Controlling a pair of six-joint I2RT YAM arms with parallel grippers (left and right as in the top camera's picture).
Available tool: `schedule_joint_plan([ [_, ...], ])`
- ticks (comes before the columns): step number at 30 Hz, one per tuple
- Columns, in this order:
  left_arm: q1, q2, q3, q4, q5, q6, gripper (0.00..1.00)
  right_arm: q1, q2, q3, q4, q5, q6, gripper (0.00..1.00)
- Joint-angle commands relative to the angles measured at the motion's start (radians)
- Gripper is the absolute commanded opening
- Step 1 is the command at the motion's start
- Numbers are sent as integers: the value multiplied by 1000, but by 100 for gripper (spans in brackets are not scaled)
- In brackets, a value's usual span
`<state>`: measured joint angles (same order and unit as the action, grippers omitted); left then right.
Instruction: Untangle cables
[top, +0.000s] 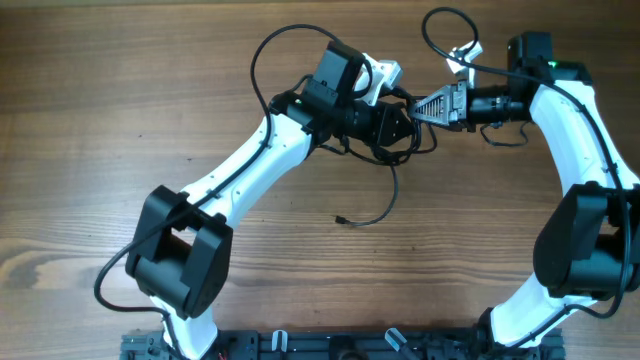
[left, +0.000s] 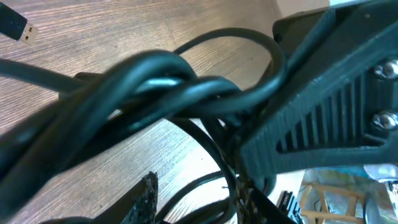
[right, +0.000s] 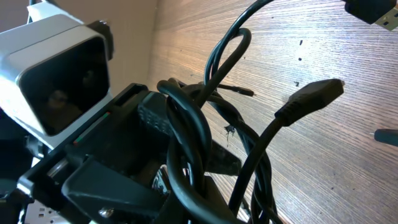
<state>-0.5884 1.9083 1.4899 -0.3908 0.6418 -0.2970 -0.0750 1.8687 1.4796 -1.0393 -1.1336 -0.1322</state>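
The cables (top: 385, 150) are thin black cords tangled in a knot at the middle back of the table. One loose end with a small plug (top: 341, 218) trails toward the front. My left gripper (top: 408, 122) and right gripper (top: 418, 108) meet tip to tip at the knot. In the left wrist view the twisted cords (left: 155, 87) fill the frame, strands run between my left fingers (left: 199, 196), and the right gripper's ribbed finger (left: 323, 106) holds them. In the right wrist view cords (right: 186, 137) loop around my right jaws (right: 205, 186), which look shut on them.
Loose plugs hang over the wood: one (left: 18, 28) in the left wrist view, two (right: 317, 92) (right: 373, 12) in the right wrist view. The left wrist's white camera housing (right: 56, 68) sits close by. The arms' own thicker black wires (top: 265, 60) arc above the wooden table (top: 120, 120).
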Motion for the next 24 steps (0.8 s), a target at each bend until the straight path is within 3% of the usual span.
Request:
schedule_joint_plan([
  [1, -18, 44, 6, 49, 21, -53, 41, 2, 6, -1, -1, -72, 4, 4],
  [10, -25, 52, 6, 127, 21, -226, 48, 2, 6, -1, 2, -69, 8, 4],
  [12, -25, 52, 6, 130, 21, -300, 58, 2, 6, -1, 8, -58, 27, 4],
  [16, -25, 52, 6, 168, 51, -378, 70, 2, 6, -1, 9, -54, 32, 4],
  [24, -24, 52, 6, 224, 38, -423, 71, 20, 6, -1, 7, -53, 143, 4],
])
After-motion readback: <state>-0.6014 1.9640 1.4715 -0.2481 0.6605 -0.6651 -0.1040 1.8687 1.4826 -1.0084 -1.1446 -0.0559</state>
